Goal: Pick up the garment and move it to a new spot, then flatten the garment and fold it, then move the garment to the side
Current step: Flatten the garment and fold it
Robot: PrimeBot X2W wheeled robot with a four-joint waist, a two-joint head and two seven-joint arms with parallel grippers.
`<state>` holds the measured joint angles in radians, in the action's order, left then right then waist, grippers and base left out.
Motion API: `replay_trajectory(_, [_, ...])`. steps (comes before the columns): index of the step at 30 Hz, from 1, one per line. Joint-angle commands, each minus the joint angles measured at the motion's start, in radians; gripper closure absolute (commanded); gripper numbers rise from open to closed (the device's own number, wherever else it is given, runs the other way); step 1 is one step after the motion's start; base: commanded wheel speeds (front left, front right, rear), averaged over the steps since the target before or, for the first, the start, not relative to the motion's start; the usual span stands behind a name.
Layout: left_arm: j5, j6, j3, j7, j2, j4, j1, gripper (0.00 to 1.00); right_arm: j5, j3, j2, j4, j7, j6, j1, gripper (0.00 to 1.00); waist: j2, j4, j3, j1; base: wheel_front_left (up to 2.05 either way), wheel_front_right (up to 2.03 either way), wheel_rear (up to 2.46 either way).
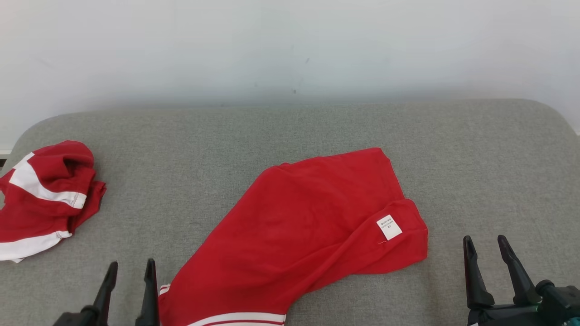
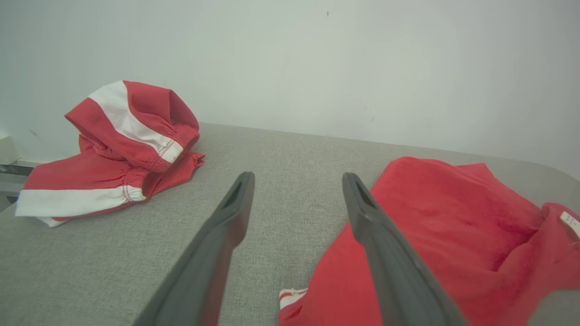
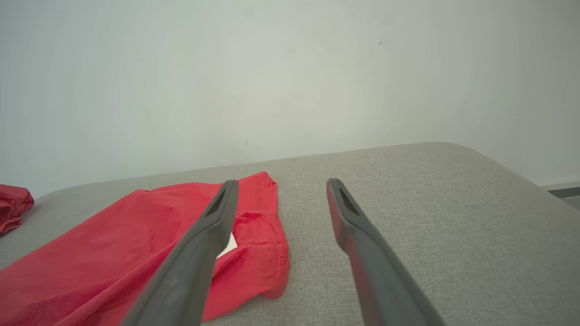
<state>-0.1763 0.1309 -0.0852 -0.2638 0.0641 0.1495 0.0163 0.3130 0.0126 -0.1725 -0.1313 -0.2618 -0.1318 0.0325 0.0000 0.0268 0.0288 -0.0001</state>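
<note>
Jaws parted and empty on both arms: the left gripper [image 1: 132, 263] and the right gripper [image 1: 484, 238] each hold their fingers a moderate gap apart, low over the grey cushion [image 1: 190, 136], gripping nothing.

Well out to the left of the left jaws lies a crumpled red-and-white bundle [image 1: 45, 194], apart from everything else. Just right of the left jaws, close by the inner finger, is the white-striped hem [image 1: 235, 319] of the red garment [image 1: 294, 226]. The cloth runs forward and rightward from there and ends short of the right jaws, with bare cushion between. The corner nearest the right jaws is flipped over, showing a white label [image 1: 389, 227].

The garment looks set down but not smooth, so flattening is probably the step in hand. To do it well, the left jaws should pinch the striped hem beside them. The right jaws should reach left for the flipped corner, taking the edge of the flap and not a bunch of layers. A gentle pull apart, kept low along the cushion, should unroll the flap. Thin cloth like this will likely ruck if it is dragged quickly or gripped loosely.
</note>
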Motion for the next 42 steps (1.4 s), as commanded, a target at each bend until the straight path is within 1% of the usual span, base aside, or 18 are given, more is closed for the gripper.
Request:
replay_trajectory(1, [0.004, -0.001, 0.003, -0.001, 0.007, 0.007, 0.016, 0.00, -0.007, 0.003, 0.000, -0.002, -0.004, 0.002, 0.009, 0.00, 0.0000, 0.003, -0.002, 0.0001, 0.00, 0.00, 0.00])
replay_trajectory(5, [-0.013, -0.001, 0.025, -0.001, 0.023, 0.030, 0.034, 0.00, -0.005, 0.011, -0.010, -0.017, -0.004, 0.002, 0.006, 0.00, 0.0000, 0.006, 0.000, 0.0001, 0.00, 0.00, 0.00])
replay_trajectory(10, [-0.039, -0.001, 0.066, -0.001, 0.031, 0.061, 0.071, 0.00, -0.007, 0.021, -0.024, -0.065, -0.003, 0.002, -0.005, 0.00, 0.0000, 0.018, 0.016, 0.0001, 0.00, 0.00, 0.00])
replay_trajectory(13, [-0.048, -0.001, 0.115, -0.001, 0.038, 0.090, 0.094, 0.00, -0.010, 0.034, -0.037, -0.101, -0.003, 0.002, -0.030, 0.00, 0.0000, 0.022, 0.030, 0.0001, 0.00, 0.00, 0.00])
replay_trajectory(15, [-0.061, -0.001, 0.164, -0.001, 0.044, 0.122, 0.114, 0.00, -0.008, 0.046, -0.044, -0.140, -0.003, 0.002, -0.053, 0.00, 0.0000, 0.032, 0.047, 0.0001, 0.00, 0.00, 0.00])
replay_trajectory(18, [-0.082, -0.001, 0.211, -0.001, 0.051, 0.161, 0.111, 0.00, -0.009, 0.061, -0.055, -0.180, -0.003, 0.002, -0.082, 0.00, 0.0000, 0.041, 0.062, 0.0001, 0.00, 0.00, 0.00])
replay_trajectory(29, [-0.153, -0.001, 0.262, -0.001, 0.047, 0.309, 0.065, 0.00, 0.010, 0.162, -0.087, -0.345, -0.003, 0.002, -0.214, 0.00, 0.0000, 0.055, 0.089, 0.0001, 0.00, 0.00, 0.00])
replay_trajectory(34, [-0.165, -0.001, 0.289, -0.001, 0.051, 0.334, 0.040, 0.00, 0.027, 0.186, -0.097, -0.393, -0.003, 0.002, -0.259, 0.00, 0.0000, 0.063, 0.098, 0.0001, 0.00, 0.00, 0.00])
replay_trajectory(42, [-0.183, -0.001, 0.330, 0.000, 0.052, 0.363, -0.023, 0.00, 0.061, 0.221, -0.111, -0.514, -0.003, 0.002, -0.340, 0.00, 0.0000, 0.082, 0.123, 0.0001, 0.00, 0.00, 0.00])
